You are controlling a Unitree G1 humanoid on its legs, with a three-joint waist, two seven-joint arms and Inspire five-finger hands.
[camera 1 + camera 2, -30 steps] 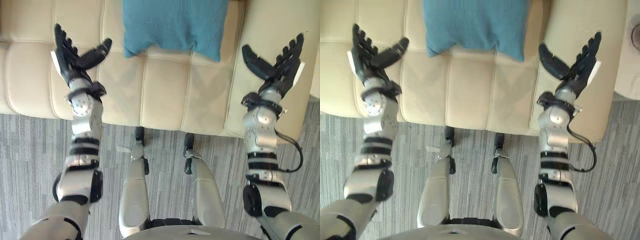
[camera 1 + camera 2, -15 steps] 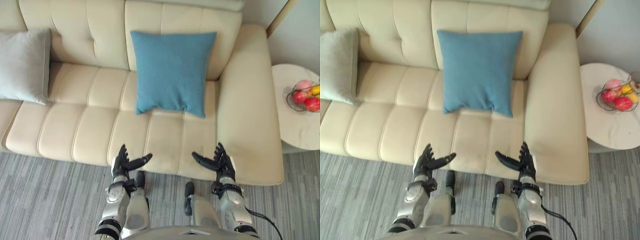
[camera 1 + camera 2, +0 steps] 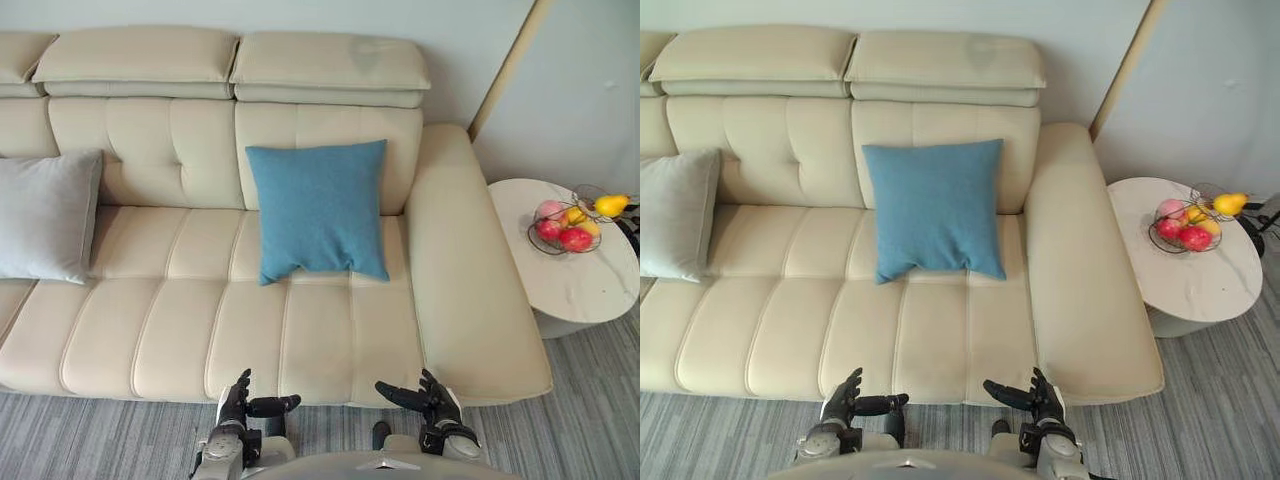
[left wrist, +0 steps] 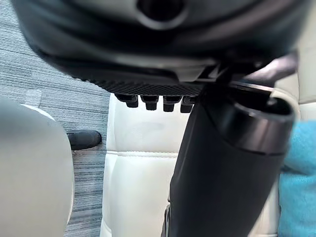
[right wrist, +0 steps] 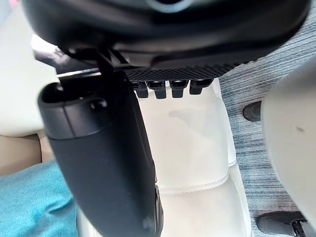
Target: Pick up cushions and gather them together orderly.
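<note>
Hovering spread and empty before the cream leather sofa [image 3: 150, 340], the left hand [image 3: 236, 401] and right hand [image 3: 432, 401] are well short of the square teal cushion [image 3: 318, 210] leaning on its backrest [image 3: 150, 150] and the grey cushion [image 3: 45, 215] far left, so an overstretched grab may topple either.

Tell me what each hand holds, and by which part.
Nothing. The left hand and right hand hang open before the sofa; the blue cushion and grey cushion rest on it.

Smooth cream leather sofa [image 3: 250, 330] — matt woven blue cushion [image 3: 318, 208].
</note>
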